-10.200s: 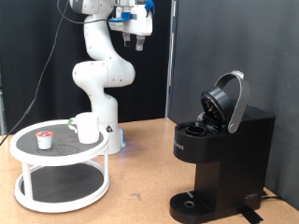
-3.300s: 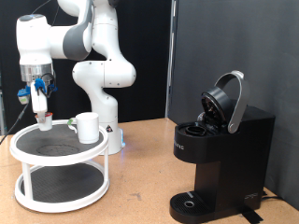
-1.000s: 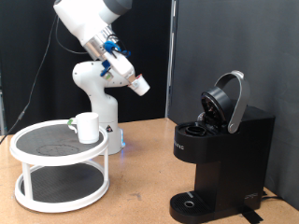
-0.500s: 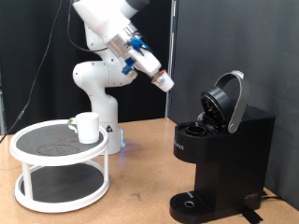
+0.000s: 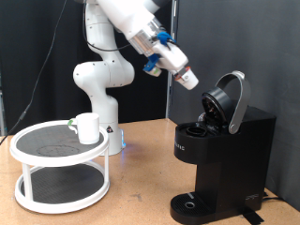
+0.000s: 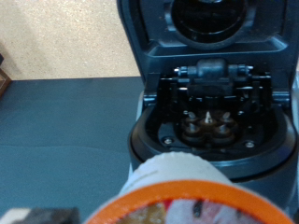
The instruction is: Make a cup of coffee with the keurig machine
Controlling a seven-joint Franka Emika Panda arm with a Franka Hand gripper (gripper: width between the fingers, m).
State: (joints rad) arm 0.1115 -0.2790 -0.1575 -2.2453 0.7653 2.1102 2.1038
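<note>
The black keurig machine (image 5: 221, 155) stands at the exterior view's right with its hinged lid (image 5: 230, 99) raised; the wrist view looks down into its open pod chamber (image 6: 207, 128). My gripper (image 5: 187, 76) is in the air just left of the raised lid, above the chamber, shut on a small white pod with a red top (image 5: 190, 81). The pod fills the near edge of the wrist view (image 6: 177, 194). The white cup (image 5: 87, 127) stands upright on the round white table (image 5: 37, 159) at the exterior view's left, far from the gripper.
The two-tier round white table has a lower shelf (image 5: 58, 194). The robot's white base (image 5: 101, 89) stands behind it. A wooden tabletop (image 5: 131, 192) lies between table and machine. The machine's drip base (image 5: 192, 203) is bare.
The pod has left the round table; the gripper picked it up there and has carried it rightwards through the air to just beside the machine's open lid. The cup has not moved.
</note>
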